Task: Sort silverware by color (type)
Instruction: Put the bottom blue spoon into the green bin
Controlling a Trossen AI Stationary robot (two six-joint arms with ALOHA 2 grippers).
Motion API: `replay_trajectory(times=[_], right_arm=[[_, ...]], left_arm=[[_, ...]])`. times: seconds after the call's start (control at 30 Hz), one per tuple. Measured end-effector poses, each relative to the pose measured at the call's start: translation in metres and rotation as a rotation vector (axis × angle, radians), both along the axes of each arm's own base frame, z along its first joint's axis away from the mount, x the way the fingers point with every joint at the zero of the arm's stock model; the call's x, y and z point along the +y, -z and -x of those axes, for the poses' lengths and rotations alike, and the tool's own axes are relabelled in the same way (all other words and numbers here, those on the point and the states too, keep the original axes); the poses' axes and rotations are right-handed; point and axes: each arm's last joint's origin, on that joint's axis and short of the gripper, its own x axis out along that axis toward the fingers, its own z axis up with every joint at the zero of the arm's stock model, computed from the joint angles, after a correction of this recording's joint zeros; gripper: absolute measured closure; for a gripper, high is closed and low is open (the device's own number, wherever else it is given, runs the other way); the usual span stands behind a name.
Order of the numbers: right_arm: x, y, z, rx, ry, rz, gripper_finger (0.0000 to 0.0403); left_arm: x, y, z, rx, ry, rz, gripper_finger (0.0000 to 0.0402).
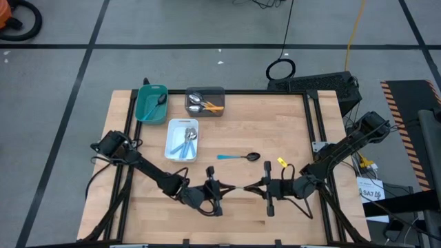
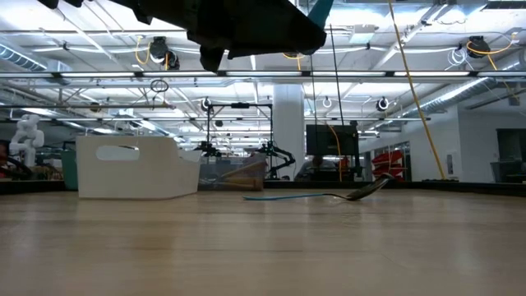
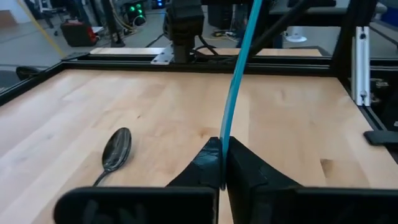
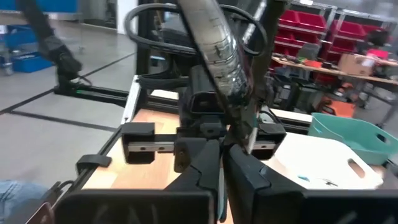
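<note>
The silverware sort is mid-handover: the left gripper [image 3: 222,163] is clamping a blue-handled spoon [image 3: 239,68], seemingly passed by the closed right gripper [image 4: 221,163], and next needs carrying to the white tray [image 1: 173,131].

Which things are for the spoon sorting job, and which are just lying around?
For the job:
blue-handled spoon, pinched in the left pincer
loose spoon
sorted spoons

Just lying about:
yellow scrap
cable loop
</note>
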Motion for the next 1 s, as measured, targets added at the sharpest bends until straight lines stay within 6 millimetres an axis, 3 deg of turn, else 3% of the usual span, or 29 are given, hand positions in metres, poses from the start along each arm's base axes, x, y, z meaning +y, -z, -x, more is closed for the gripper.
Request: replay_trajectory(times=[0.13, 0.27, 0.57, 0.7, 1.0], right_arm=[[-0.001, 0.000, 0.000, 0.003, 0.040, -0.023, 0.0372], [-0.001, 0.001, 0.000, 0.006, 0.043, -0.036, 0.0337], [-0.003, 0.009, 0.001, 0.070, 0.104, -0.005, 0.0277], [-0.003, 0.010, 0.002, 0.077, 0.114, -0.004, 0.0271], [-0.003, 0.011, 0.002, 0.087, 0.115, 0.009, 0.0274]], left_arm=[[0.002, -0.004, 0.001, 0.002, -0.014, 0.009, 0.0395], [0.006, -0.019, 0.009, 0.030, -0.019, 0.037, 0.0396], [0.028, -0.078, 0.049, 0.126, -0.050, 0.041, 0.0397], [0.046, -0.102, 0.068, 0.151, -0.077, 0.031, 0.0397], [0.100, -0.130, 0.107, 0.248, -0.240, 0.064, 0.0397]])
